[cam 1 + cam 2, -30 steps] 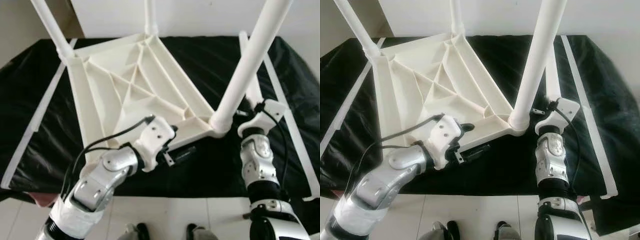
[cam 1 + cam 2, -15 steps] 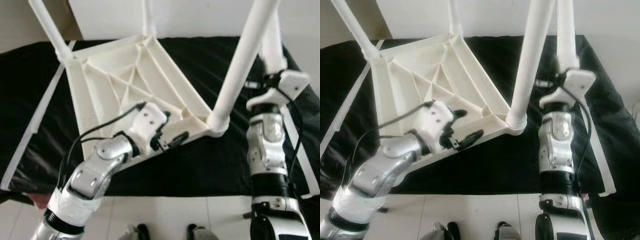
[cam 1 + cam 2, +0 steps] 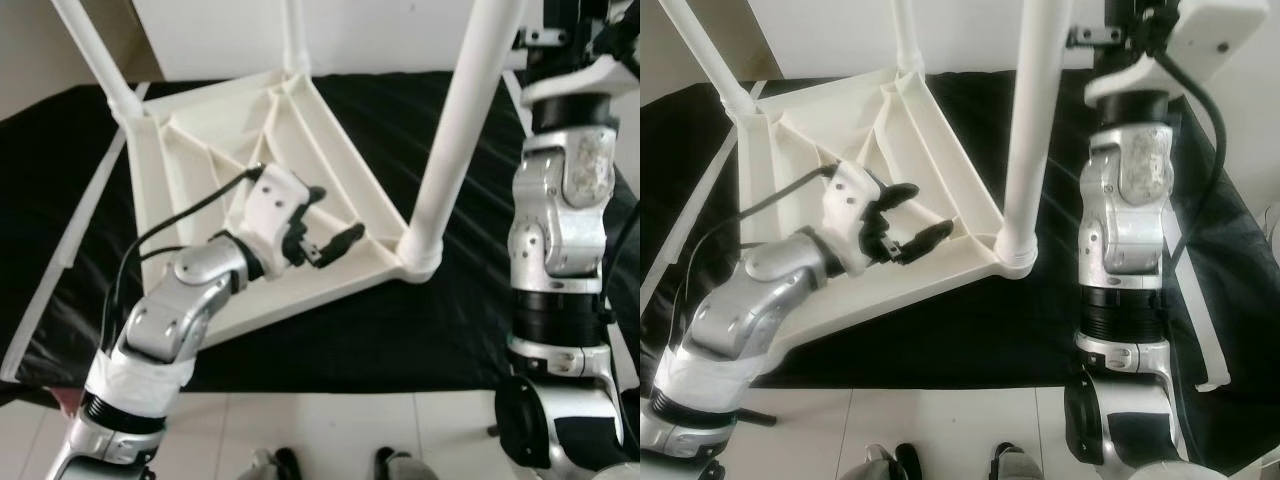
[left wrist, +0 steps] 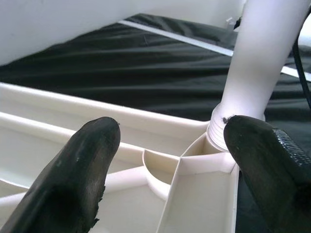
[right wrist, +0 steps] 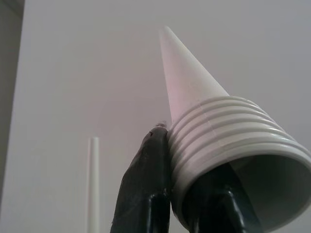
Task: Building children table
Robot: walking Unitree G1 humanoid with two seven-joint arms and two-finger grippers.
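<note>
Currently: leg fitting, 3 legs seated | table top (image 3: 250, 170) inverted on black cloth (image 3: 470, 320), 1 near-corner socket vacant | loose leg (image 5: 194, 111) raised upright, pinched at its threaded end by right gripper (image 5: 182, 194) | left gripper (image 3: 325, 225) spread wide over the ribs, holding nothing | next: judged, lower threaded end into vacant socket, rotate.
</note>
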